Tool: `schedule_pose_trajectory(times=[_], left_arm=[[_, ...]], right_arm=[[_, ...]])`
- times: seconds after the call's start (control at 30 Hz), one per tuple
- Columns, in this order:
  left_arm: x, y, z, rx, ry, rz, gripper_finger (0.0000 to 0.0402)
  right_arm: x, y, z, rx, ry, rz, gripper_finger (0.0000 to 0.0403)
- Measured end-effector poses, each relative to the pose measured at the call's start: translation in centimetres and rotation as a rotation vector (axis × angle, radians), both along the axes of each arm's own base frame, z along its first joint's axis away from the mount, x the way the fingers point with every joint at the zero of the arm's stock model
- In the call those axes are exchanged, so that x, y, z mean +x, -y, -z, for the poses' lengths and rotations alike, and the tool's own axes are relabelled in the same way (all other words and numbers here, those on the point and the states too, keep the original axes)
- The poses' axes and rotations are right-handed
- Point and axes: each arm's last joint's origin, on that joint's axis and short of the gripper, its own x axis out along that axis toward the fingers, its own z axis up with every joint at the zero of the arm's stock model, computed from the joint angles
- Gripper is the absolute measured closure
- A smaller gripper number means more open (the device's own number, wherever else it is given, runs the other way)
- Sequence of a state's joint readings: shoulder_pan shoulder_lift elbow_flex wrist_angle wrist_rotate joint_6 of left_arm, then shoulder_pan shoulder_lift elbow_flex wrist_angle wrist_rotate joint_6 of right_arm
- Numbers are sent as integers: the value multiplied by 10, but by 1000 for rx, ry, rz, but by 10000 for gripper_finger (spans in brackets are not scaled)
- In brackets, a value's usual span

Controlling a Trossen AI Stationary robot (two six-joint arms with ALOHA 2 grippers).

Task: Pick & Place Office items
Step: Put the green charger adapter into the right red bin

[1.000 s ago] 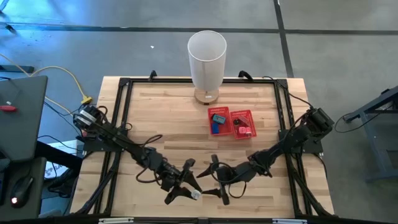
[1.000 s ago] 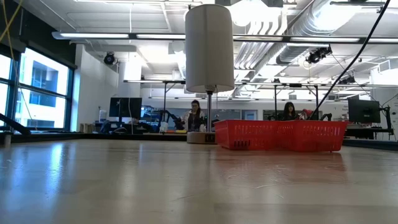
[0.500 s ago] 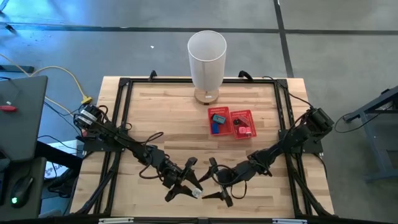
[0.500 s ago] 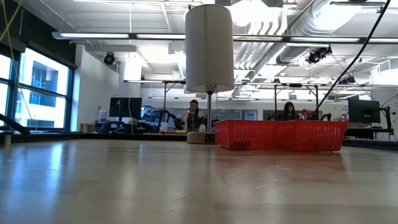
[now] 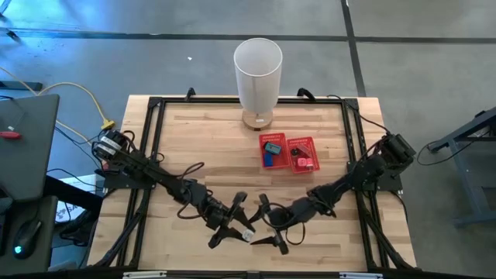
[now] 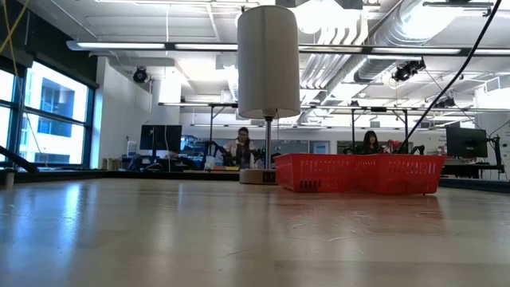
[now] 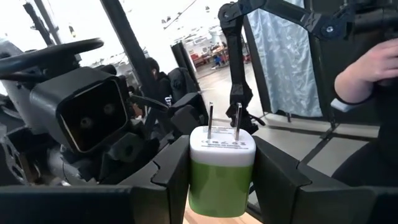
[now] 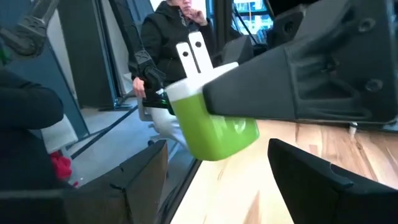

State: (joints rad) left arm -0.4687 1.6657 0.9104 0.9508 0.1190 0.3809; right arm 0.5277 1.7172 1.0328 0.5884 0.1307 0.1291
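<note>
Handing off a green-and-white plug adapter [image 7: 221,171] above the bench's [image 5: 201,151] near edge.
We see the left gripper [image 5: 230,225] clamped on it and the right gripper [image 5: 266,226] spread alongside; we would seat those fingers squarely before any release.

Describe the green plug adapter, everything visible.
The green plug adapter is a small rounded block, glossy plastic by its look: lime-green body, white cap with fine grey print, two flat metal prongs standing out of the cap. The left gripper is shut on it, one dark finger pressed against each side, over the table's near edge. The right gripper is open close beside it, not touching. In the high view only a pale speck shows between the two grippers.
</note>
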Motion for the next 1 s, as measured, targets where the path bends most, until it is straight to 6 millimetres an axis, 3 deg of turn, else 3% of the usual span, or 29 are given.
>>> schedule_pose_trajectory(times=[0.73, 1.0], left_arm=[[5, -9, 4, -51, -79, -153, 265], [5, -9, 5, -36, -78, -180, 265]], right_arm=[[-10, -11, 2, -173, 35, 280, 137], [-10, -10, 2, -208, 37, 329, 190]])
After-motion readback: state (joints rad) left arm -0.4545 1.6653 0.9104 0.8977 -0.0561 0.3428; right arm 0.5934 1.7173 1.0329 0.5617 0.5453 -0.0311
